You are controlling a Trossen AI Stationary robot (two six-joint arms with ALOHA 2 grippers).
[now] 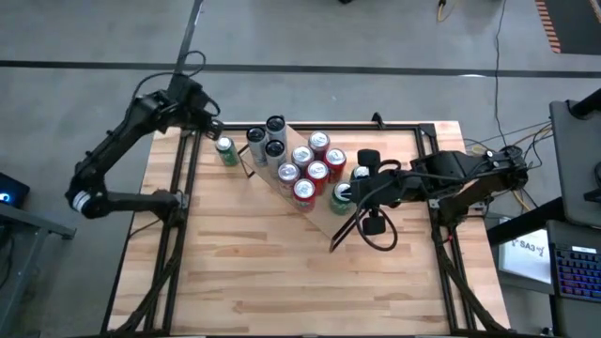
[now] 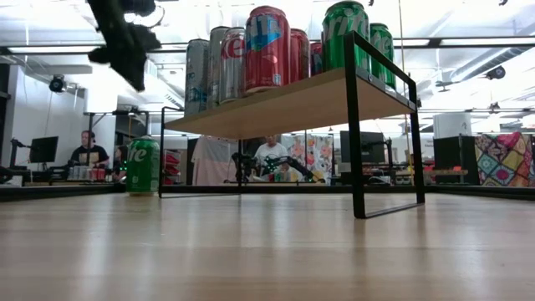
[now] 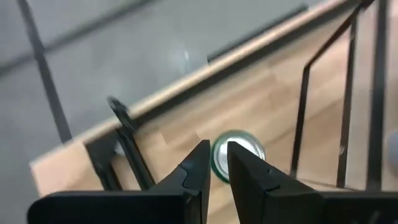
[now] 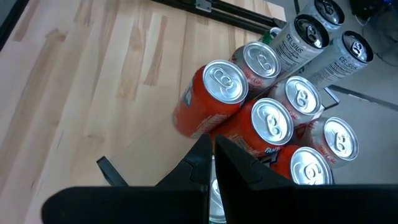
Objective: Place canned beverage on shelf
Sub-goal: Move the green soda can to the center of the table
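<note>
1. The shelf (image 1: pixel 319 221) is standing slantwise in the upper middle of the high view, carrying red, silver and green cans.
2. In the low view the shelf board (image 2: pixel 292 104) is sitting raised on black frames, with cans lined along its top.
3. A lone green can (image 1: pixel 225 150) is standing on the table (image 1: pixel 263 272) in the upper left of the high view, just beside the shelf's left end; in the low view it (image 2: pixel 143 165) is sitting at the left, on the tabletop.
4. The left gripper (image 1: pixel 212 129) is hanging above that can, holding nothing; in its wrist view the fingers (image 3: pixel 193 171) are nearly pressed together, a narrow gap showing the can's top (image 3: pixel 238 152) below.
5. The right gripper (image 1: pixel 362 167) is hovering over the shelf's right end, right of centre, its fingers (image 4: pixel 199 158) pressed together and empty above the green cans.
</note>
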